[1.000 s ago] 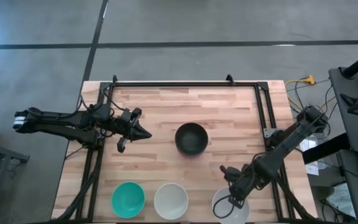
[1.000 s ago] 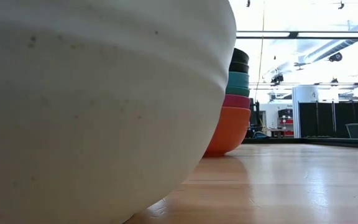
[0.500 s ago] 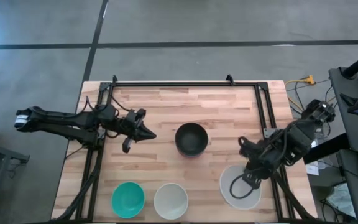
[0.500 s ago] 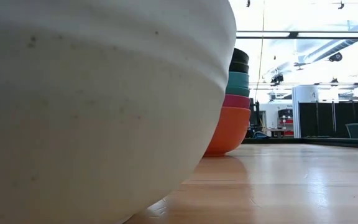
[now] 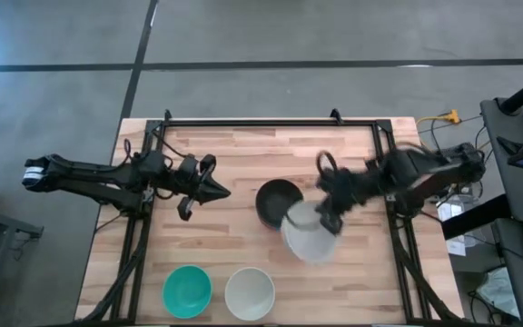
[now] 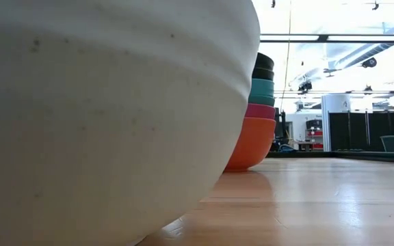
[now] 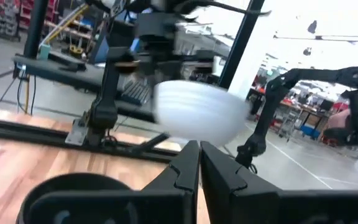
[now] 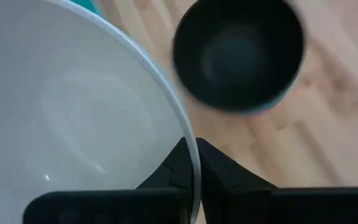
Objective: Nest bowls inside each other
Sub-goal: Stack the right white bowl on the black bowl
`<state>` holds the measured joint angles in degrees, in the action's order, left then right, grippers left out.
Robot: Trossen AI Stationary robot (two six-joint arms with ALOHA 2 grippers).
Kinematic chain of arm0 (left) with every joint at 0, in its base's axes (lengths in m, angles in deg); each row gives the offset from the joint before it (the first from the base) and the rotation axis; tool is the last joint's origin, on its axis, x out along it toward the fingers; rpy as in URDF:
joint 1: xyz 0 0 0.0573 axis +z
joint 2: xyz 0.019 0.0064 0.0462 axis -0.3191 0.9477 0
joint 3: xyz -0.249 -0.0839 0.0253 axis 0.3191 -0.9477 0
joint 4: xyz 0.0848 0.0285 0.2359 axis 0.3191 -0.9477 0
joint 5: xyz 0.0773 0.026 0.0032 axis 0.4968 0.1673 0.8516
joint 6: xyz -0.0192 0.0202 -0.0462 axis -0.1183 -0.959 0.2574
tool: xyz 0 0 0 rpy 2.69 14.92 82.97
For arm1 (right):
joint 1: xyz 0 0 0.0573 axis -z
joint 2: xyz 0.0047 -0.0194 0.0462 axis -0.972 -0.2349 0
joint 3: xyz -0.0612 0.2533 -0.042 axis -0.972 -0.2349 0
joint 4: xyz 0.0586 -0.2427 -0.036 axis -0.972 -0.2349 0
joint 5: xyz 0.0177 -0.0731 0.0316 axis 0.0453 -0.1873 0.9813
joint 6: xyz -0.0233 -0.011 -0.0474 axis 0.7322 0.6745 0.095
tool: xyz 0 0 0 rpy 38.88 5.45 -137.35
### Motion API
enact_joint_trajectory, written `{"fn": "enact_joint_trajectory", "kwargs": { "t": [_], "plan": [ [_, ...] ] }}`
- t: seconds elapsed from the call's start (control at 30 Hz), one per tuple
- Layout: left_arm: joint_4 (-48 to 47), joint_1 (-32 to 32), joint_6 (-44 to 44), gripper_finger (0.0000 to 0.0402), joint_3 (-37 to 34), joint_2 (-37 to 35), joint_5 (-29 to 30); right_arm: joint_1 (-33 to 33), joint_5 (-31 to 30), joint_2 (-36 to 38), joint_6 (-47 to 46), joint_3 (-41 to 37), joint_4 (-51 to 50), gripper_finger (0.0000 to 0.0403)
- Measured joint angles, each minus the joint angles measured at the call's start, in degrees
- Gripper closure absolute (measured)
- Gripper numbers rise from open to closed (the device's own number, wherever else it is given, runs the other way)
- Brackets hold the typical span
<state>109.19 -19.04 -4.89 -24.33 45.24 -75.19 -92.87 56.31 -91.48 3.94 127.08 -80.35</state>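
Note:
A stack of nested bowls with a black one on top point(image 5: 276, 200) stands mid-table; the low view shows its black, teal, magenta and red layers point(image 6: 255, 116). My right gripper point(image 5: 328, 216) is shut on a white bowl point(image 5: 309, 234), which is in the air just right of and nearer than the stack. The left wrist view shows this bowl point(image 7: 197, 115) above the black bowl point(image 7: 73, 196). My left gripper point(image 5: 216, 192) is shut and holds nothing, left of the stack. A teal bowl point(image 5: 187, 290) and a second white bowl point(image 5: 249, 292) rest on their bases near the near edge. My right gripper pinches the white bowl's rim point(image 8: 193, 163), one finger inside the wall and one outside. It comes from the table's right side, slanting down. The bowl is lifted clear of the table, its mouth up, beside the black bowl point(image 8: 238, 53).
A black metal frame point(image 5: 271, 123) runs along the far, left and right sides of the wooden table. The second white bowl point(image 6: 101, 102) sits right in front of the low camera and fills most of that view.
My right gripper has carried the white bowl from the table's near right corner, lifting it clear and swinging it far and left toward the stack. My left gripper has crept slightly right toward the stack, staying shut.

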Motion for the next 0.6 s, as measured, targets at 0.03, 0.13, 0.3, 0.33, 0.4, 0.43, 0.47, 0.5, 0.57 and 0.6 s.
{"fn": "enact_joint_trajectory", "kwargs": {
  "t": [0.03, 0.13, 0.3, 0.33, 0.4, 0.43, 0.47, 0.5, 0.57, 0.6],
  "plan": [
    [0.0, 0.0, 0.0, 0.0402, 0.2, -0.2, 0.0, 2.9, 1.7, 0.0, 2.9, -0.1, 0.3, 0.0394],
    [0.3, 0.1, -0.2, 0.0402, 1.1, -0.7, 0.1, 11.3, 6.6, -0.6, 10.3, 0.0, 1.6, 0.0394],
    [0.0, 0.0, -0.2, 0.0402, 1.7, -1.8, 0.1, 22.5, 16.6, -2.9, 18.7, 1.0, 1.8, 0.0394],
    [0.1, 0.0, -0.2, 0.0402, 1.7, -1.9, 0.3, 24.1, 18.3, -3.7, 20.0, 1.3, 1.9, 0.0394],
    [0.0, 0.0, -0.1, 0.0402, 1.7, -2.5, 1.1, 26.0, 20.2, -5.4, 22.2, 2.5, 2.2, 0.0394],
    [-0.1, 0.0, -0.1, 0.0402, 1.6, -2.8, 1.5, 26.5, 20.8, -6.4, 23.3, 3.3, 2.2, 0.0394],
    [0.0, 0.0, -0.1, 0.0402, 1.6, -3.1, 1.6, 26.9, 21.1, -7.5, 24.4, 4.3, 2.2, 0.0394],
    [0.0, 0.0, -0.1, 0.0402, 1.6, -3.2, 1.6, 27.1, 21.1, -8.4, 25.4, 5.3, 2.2, 0.0394],
    [0.0, 0.0, -0.1, 0.0402, 1.7, -3.3, 1.9, 27.2, 21.2, -10.6, 27.4, 7.3, 2.1, 0.0394],
    [0.0, 0.0, 0.0, 0.0402, 1.7, -3.3, 2.1, 27.2, 21.3, -11.6, 28.4, 8.4, 2.0, 0.0394]
  ]
}}
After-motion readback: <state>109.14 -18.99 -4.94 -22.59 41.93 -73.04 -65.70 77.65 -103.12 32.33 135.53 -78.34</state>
